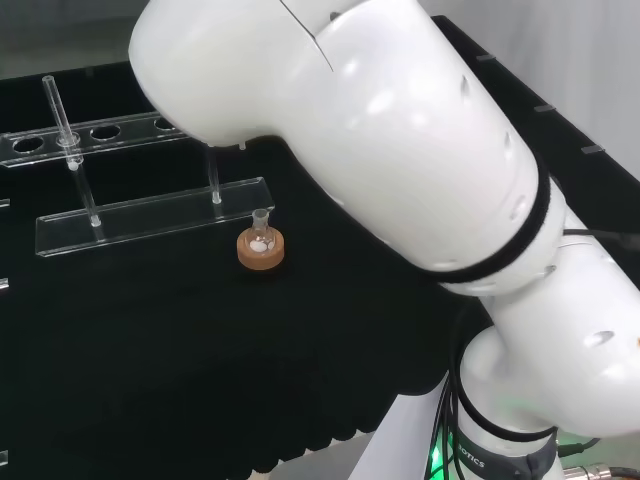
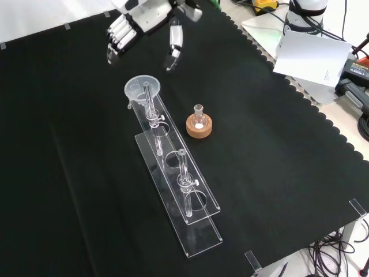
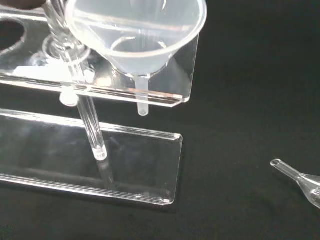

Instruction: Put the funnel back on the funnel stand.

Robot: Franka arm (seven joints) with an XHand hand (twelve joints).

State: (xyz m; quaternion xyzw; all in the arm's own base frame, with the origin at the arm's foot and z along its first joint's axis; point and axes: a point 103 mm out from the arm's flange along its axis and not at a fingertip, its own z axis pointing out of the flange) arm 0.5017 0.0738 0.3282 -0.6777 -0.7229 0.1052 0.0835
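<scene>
A clear funnel [image 2: 143, 89] sits upright in the end hole of the clear acrylic funnel stand [image 2: 191, 217], its stem hanging through the upper shelf. Close up, the funnel [image 3: 135, 35] rests in the shelf [image 3: 165, 92], with its stem ending above the base plate [image 3: 125, 165]. The hand [image 2: 147, 16] hovers above and beyond the funnel at the top of the front view, open, fingers relaxed, apart from the funnel and holding nothing. In the head view the stand [image 1: 150, 215] lies left of the arm's white links.
A small glass flask on a cork ring [image 2: 199, 124] stands just right of the stand in the front view, also seen as the flask [image 1: 261, 247]. A glass neck [image 3: 295, 176] shows near the wrist camera. Papers and cables [image 2: 314, 55] lie past the cloth's scalloped right edge.
</scene>
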